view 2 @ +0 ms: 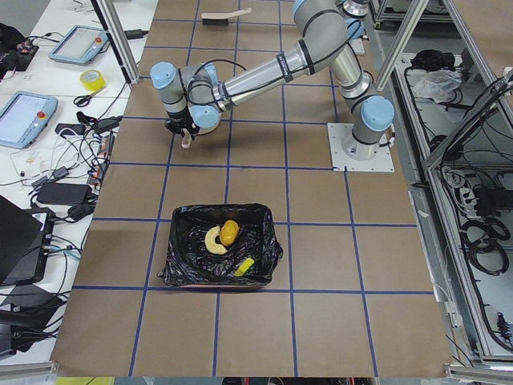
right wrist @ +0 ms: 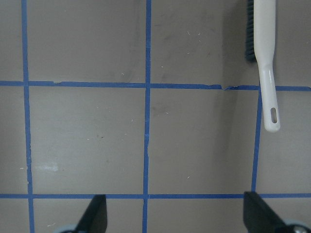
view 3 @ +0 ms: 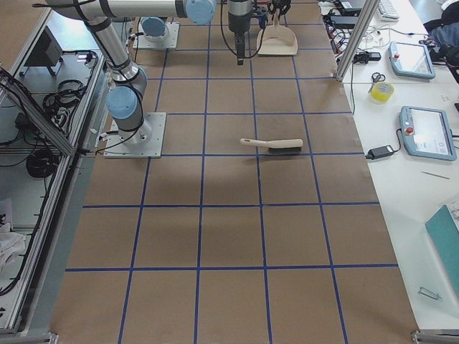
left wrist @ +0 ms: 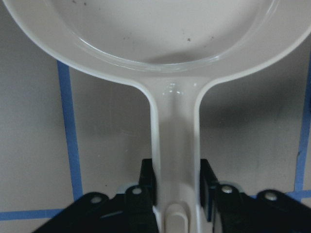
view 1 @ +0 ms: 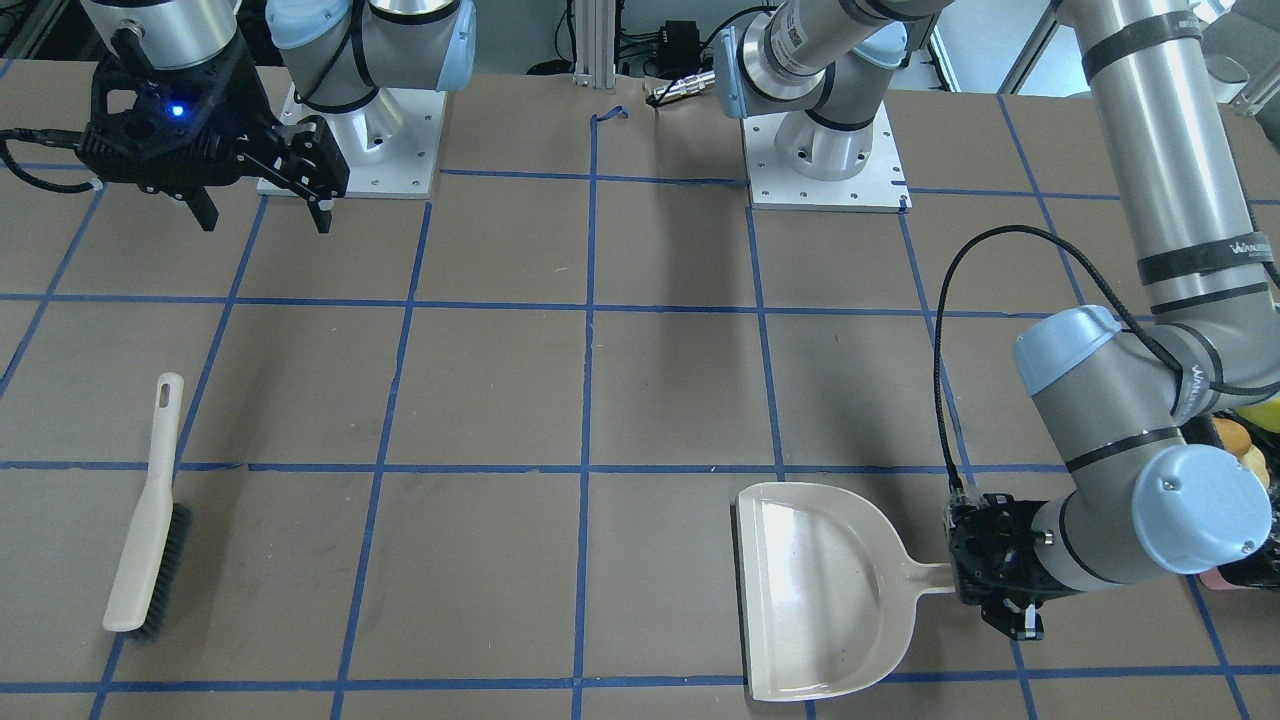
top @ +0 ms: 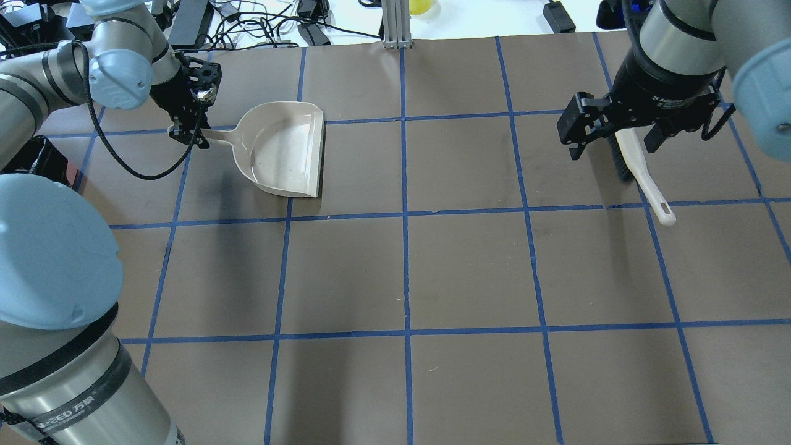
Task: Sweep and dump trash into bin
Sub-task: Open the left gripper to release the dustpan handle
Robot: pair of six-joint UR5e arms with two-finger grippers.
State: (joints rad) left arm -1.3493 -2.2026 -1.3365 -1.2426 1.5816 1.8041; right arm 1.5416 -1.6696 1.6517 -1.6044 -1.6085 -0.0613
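The bin [view 2: 178, 261], lined with a black bag, holds all three pieces of trash: the golden-brown lump [view 2: 230, 233], the tan croissant piece [view 2: 212, 240] and the yellow sponge [view 2: 244, 266]. My left gripper [view 1: 1000, 592] is shut on the handle of the empty beige dustpan [view 1: 820, 590], which lies flat and low at the table; it also shows in the overhead view [top: 284, 148] and the left wrist view [left wrist: 165, 48]. My right gripper [view 1: 265, 208] is open and empty, held high. The brush [view 1: 150, 530] lies on the table below it.
The bin stands at the table's end beyond my left arm; its edge and some trash [view 1: 1240, 440] peek out at the right edge of the front view. The brush [right wrist: 265, 58] also shows in the right wrist view.
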